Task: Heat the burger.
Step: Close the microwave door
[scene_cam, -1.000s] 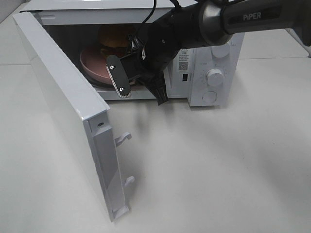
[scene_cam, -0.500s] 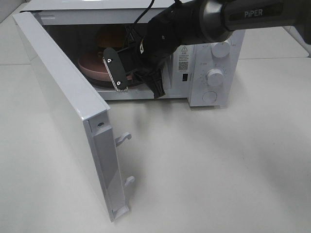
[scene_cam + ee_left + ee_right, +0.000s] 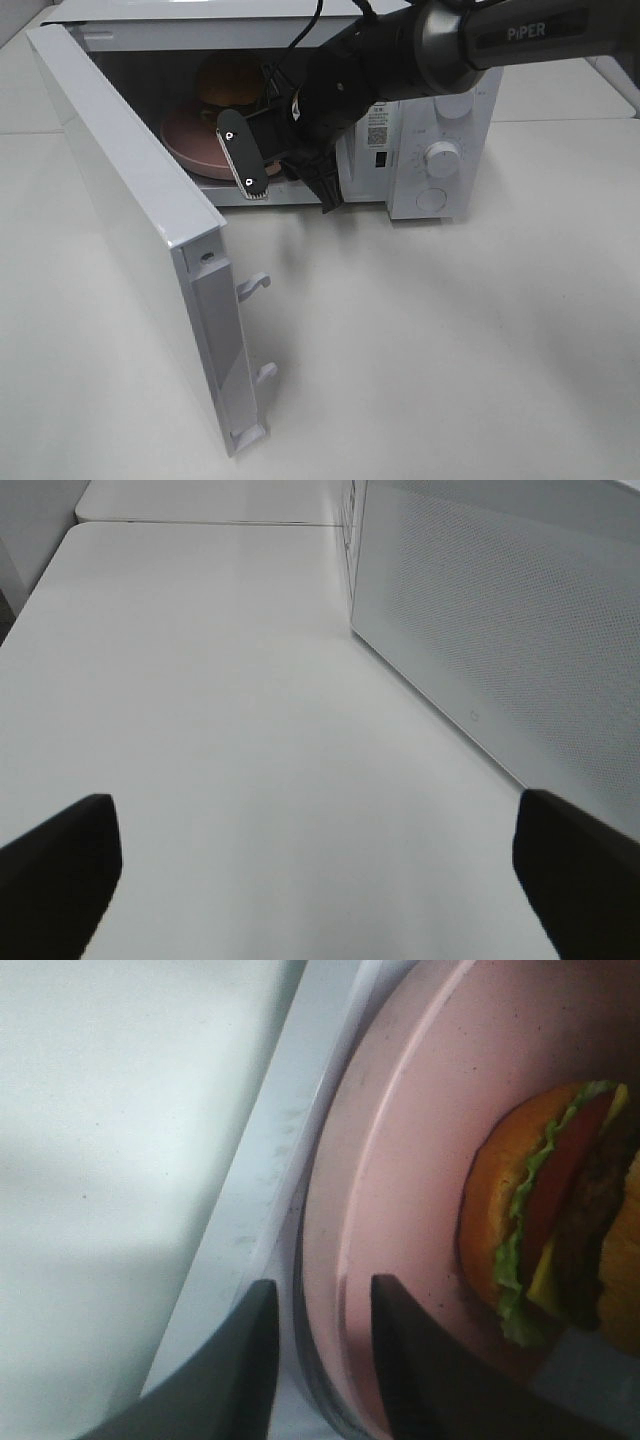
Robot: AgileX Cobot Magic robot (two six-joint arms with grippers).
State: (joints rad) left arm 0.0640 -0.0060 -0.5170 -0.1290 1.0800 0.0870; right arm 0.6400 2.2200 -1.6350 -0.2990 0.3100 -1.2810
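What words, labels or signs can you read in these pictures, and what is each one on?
"PiPER": on the right arm.
Warning sticker on the microwave: print too small to read.
QR code label: too small to read.
Marks around the dials: too small to read.
Wrist views: no text.

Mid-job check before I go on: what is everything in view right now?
white microwave oven: one, at the back of the table, its white door swung open
round pink plate: one, inside the oven
burger with orange bun: one, on the plate
white table: one, under everything
black right arm: one, at the oven mouth, jaws apart astride the plate rim
black left fingertips: two, wide apart above the table, near the door
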